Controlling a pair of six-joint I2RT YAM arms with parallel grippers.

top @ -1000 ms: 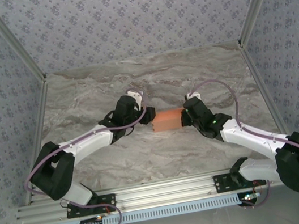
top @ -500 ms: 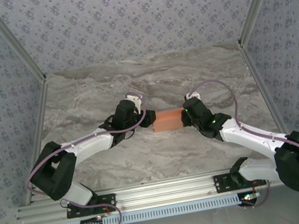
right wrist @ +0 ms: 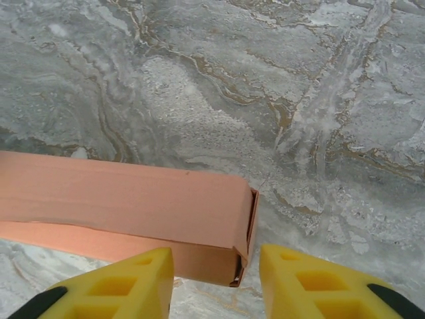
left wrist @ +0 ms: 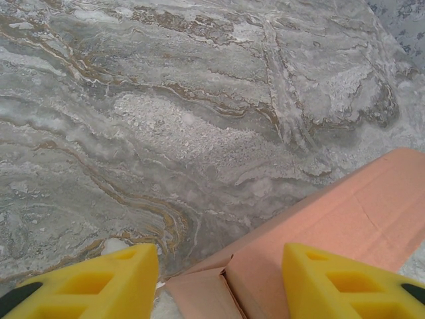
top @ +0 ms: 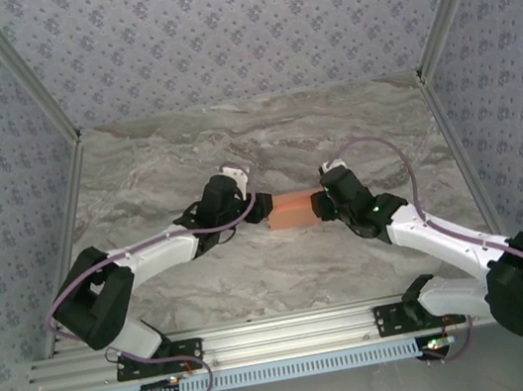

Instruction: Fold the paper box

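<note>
The paper box (top: pixel 293 210) is a small salmon-orange rectangular box lying on the marble table between my two grippers. My left gripper (top: pixel 263 205) is at its left end. In the left wrist view the yellow fingers (left wrist: pixel 99 282) of the left gripper (left wrist: pixel 220 286) stand apart astride the folded end of the box (left wrist: pixel 345 212), the left one just clear of the card. My right gripper (top: pixel 321 206) is at the right end. In the right wrist view that gripper (right wrist: pixel 216 282) is open around the end of the box (right wrist: pixel 119 193), whose end flap (right wrist: pixel 251 219) stands slightly ajar.
The grey-veined marble tabletop (top: pixel 175 160) stretches away behind and beside the box. Patterned walls (top: pixel 234 29) enclose the back and both sides. An aluminium rail (top: pixel 285 334) carrying the arm bases runs along the near edge.
My right gripper's fingers have parted and let go of the box's right end. The left gripper has shifted slightly toward the box. The box stays in place.
</note>
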